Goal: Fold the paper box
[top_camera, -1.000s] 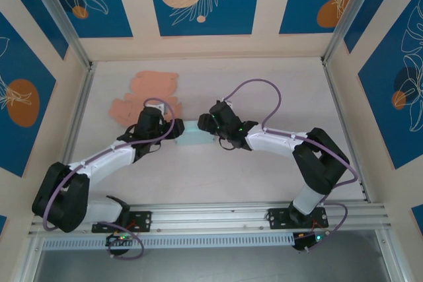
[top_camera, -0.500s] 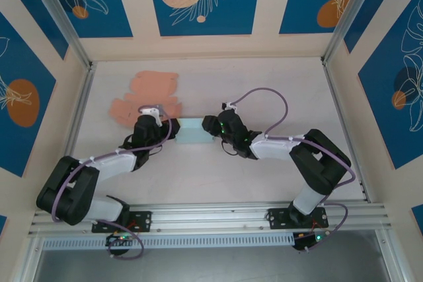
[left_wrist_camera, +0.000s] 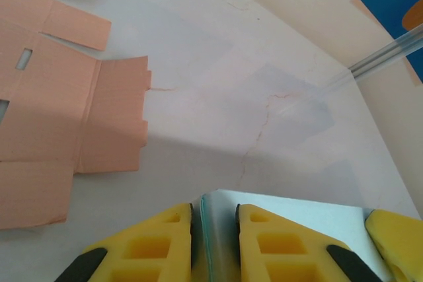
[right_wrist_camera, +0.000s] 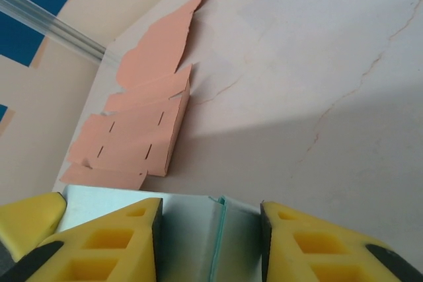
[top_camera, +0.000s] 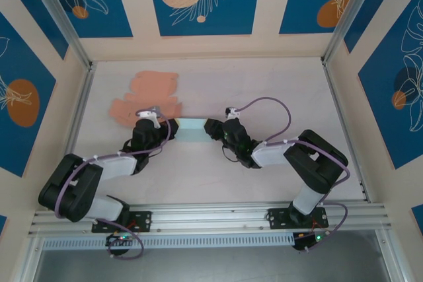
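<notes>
2 grippers meet at the paper box [top_camera: 190, 130] in mid-table so you can brace both ends for folding: your left gripper [left_wrist_camera: 215, 229] is clenched on its left wall, while your right gripper [right_wrist_camera: 211, 229] straddles the right wall, fingers not yet pinching.

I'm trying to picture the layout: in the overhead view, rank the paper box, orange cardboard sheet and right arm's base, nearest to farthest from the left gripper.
1. paper box, between the left gripper's fingers.
2. orange cardboard sheet, just behind, toward the back left.
3. right arm's base, far right at the near edge.
</notes>
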### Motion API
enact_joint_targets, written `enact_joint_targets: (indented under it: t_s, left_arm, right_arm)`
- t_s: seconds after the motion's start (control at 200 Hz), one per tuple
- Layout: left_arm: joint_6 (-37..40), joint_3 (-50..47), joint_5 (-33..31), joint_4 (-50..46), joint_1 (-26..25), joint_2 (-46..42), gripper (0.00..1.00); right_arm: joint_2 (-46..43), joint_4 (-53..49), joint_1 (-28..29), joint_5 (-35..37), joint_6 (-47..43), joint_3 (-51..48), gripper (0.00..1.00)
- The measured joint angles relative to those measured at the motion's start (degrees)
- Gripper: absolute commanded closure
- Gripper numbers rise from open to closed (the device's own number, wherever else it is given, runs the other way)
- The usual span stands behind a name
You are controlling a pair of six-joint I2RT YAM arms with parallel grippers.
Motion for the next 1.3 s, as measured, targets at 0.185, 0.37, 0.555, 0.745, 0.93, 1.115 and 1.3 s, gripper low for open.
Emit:
enact_joint_targets:
  t_s: [0.185,0.37,0.555,0.745,0.93,1.115,1.3]
  left_arm:
    - [-0.35,-0.48,-0.09,2.14,-0.04,0.31,0.94]
    - [-0.35,-2.21,-0.09,0.55,-0.79,-3.85,0.91]
    - [-1.11,-5.07,-0.24,-5.46,-1.81,-11.30,0.89]
    - [-3.02,-7.56,-1.09,-7.58,-2.80,-15.34,0.80]
    - [-3.58,-8.66,-1.73,-8.04,-3.32,-17.09,0.80]
    - [-3.69,-9.09,-2.69,-7.72,-3.96,-17.51,0.85]
    - [-4.28,-13.05,-6.88,0.00,-7.30,-17.27,0.87]
  right_arm:
    - [-0.22,1.77,0.13,0.39,0.37,-0.72,0.95]
    - [-4.57,-5.77,1.95,1.79,-2.82,-0.44,0.93]
    - [-8.66,-16.92,6.16,5.64,-5.46,1.44,0.93]
    - [-10.05,-20.41,9.29,9.66,-5.42,1.68,0.84]
    - [-10.05,-22.49,10.62,11.74,-5.20,2.69,0.81]
    - [-10.75,-25.77,10.99,12.31,-5.29,3.80,0.82]
    - [-13.38,-17.42,14.16,15.63,-5.40,-3.15,0.84]
